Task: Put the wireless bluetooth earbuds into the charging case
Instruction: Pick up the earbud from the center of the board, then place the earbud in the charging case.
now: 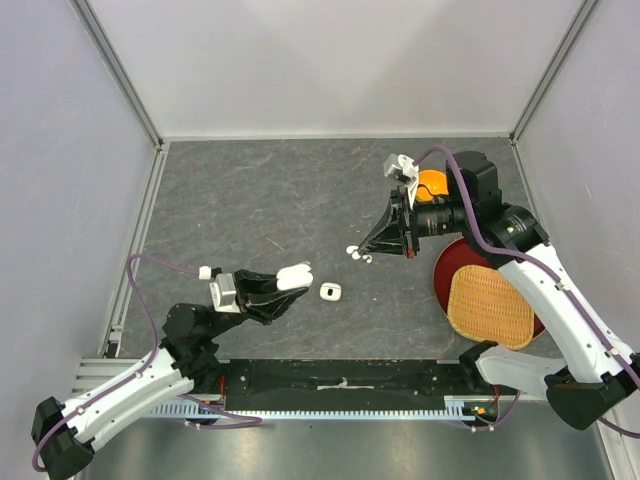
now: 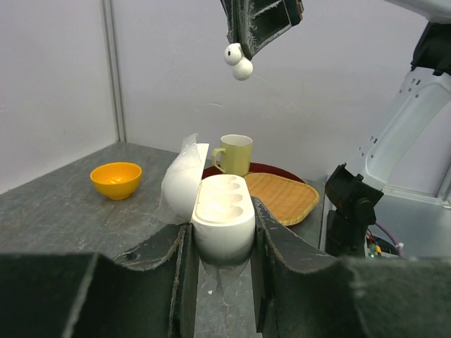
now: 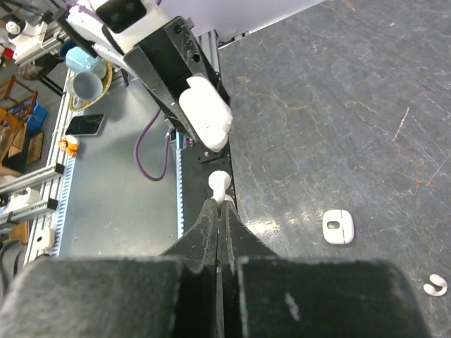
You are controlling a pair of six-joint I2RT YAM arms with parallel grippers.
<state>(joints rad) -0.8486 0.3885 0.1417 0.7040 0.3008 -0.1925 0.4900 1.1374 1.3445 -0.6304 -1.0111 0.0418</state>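
My left fingers (image 2: 169,282) clamp the open charging case (image 2: 224,211), lid flipped up, both sockets showing. My right fingers (image 3: 194,243) pinch one earbud (image 3: 219,184) in the air, at 2 o'clock of that case. A small white case (image 1: 331,291) lies on the surface (image 1: 260,200) at 3 o'clock, with a loose earbud (image 3: 435,285) near it.

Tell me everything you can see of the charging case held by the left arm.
The charging case is glossy white plastic, pill-shaped and open. Its hinged lid stands up on one side, baring a row of rounded wells that look empty. The left tool is shut on its lower body, one finger on each side.
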